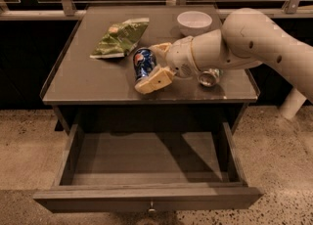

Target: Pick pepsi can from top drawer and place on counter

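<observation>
The pepsi can, dark blue with a round logo, is tilted just over the counter, near its front middle. My gripper reaches in from the right, with one finger above the can and one finger below it, opening around the can. The top drawer is pulled wide open below the counter, its inside is bare, and its small knob shows on the front panel.
A green snack bag lies at the counter's back left. A white bowl stands at the back right. Another can lies on its side under my arm, near the right front edge. A speckled floor surrounds the cabinet.
</observation>
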You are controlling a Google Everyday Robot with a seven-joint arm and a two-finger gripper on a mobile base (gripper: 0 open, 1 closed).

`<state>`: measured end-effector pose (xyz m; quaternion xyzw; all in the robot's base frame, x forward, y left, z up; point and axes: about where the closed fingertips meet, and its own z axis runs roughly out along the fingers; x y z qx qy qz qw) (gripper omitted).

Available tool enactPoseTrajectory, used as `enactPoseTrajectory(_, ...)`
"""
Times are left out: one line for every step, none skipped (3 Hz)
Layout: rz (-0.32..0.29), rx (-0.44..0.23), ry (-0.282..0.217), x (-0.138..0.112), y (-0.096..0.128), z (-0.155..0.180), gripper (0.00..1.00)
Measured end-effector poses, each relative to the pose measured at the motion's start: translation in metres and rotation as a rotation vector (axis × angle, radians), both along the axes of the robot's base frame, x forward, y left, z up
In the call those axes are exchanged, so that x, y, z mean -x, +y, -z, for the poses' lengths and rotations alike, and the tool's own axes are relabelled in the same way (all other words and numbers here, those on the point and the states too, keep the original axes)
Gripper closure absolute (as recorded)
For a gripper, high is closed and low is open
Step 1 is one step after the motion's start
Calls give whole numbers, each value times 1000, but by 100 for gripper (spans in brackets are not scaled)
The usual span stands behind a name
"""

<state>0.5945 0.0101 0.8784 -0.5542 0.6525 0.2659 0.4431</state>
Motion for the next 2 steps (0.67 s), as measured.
enactPoseTrajectory(0,0,0,0,0,0,0)
enactPoseTrajectory(0,0,0,0,0,0,0)
